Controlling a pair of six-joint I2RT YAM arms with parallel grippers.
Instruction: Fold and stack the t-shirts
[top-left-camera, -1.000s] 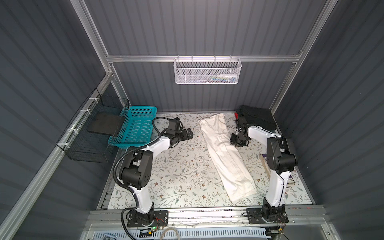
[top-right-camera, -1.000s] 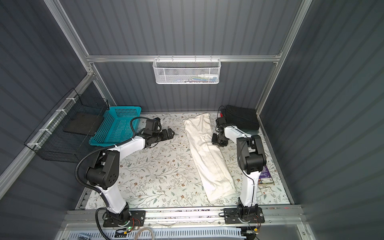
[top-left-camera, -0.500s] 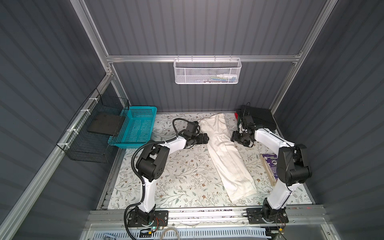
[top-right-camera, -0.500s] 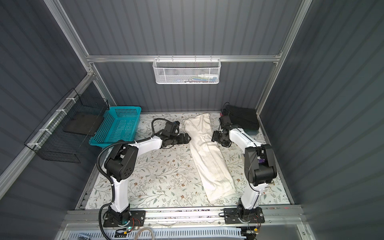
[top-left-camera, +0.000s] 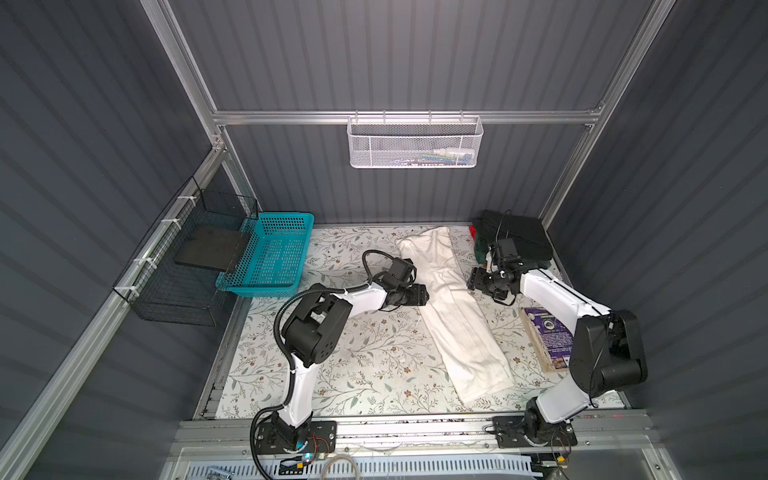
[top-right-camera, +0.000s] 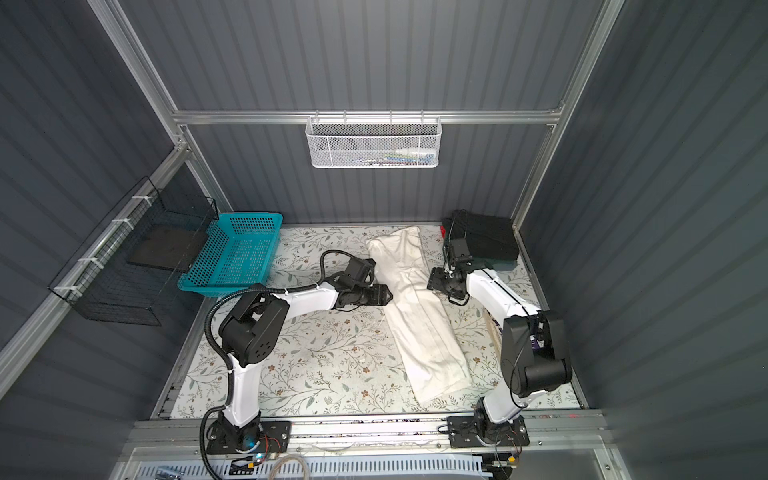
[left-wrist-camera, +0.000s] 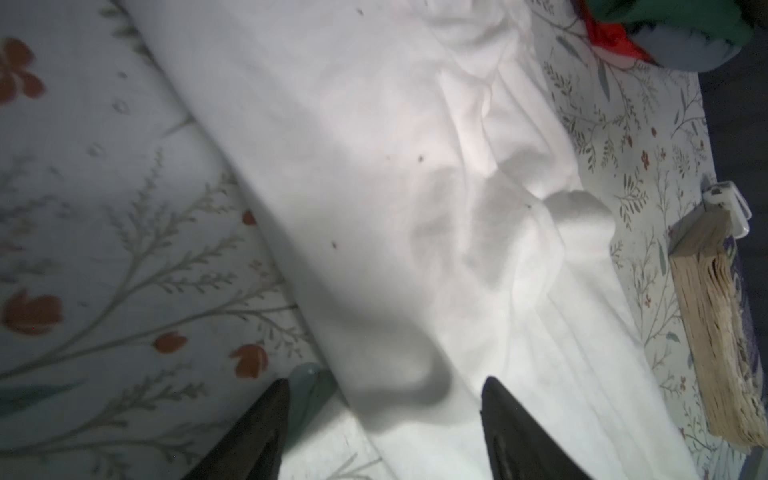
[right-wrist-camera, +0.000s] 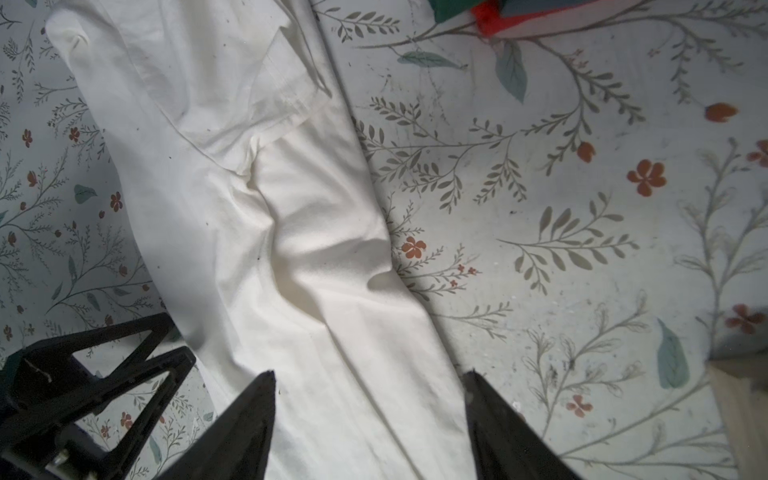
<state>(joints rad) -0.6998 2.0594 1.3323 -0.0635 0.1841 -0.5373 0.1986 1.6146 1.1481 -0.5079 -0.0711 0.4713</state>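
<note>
An off-white t-shirt, folded lengthwise into a long strip, lies diagonally on the floral cover. My left gripper sits low at its left edge. In the left wrist view that gripper is open and straddles the shirt's edge. My right gripper is at the opposite edge. In the right wrist view it is open over the shirt. Folded t-shirts are stacked at the back right, black on top, with green and red below.
A book lies at the right, beside my right arm. A teal basket stands at the back left next to a black wire basket on the wall. A white mesh basket hangs on the back rail.
My left gripper has swung right, from beside the teal basket to the shirt's left edge, and its jaws have narrowed a little. The right gripper has opened wider and stayed at about the same spot by the shirt's right edge.
</note>
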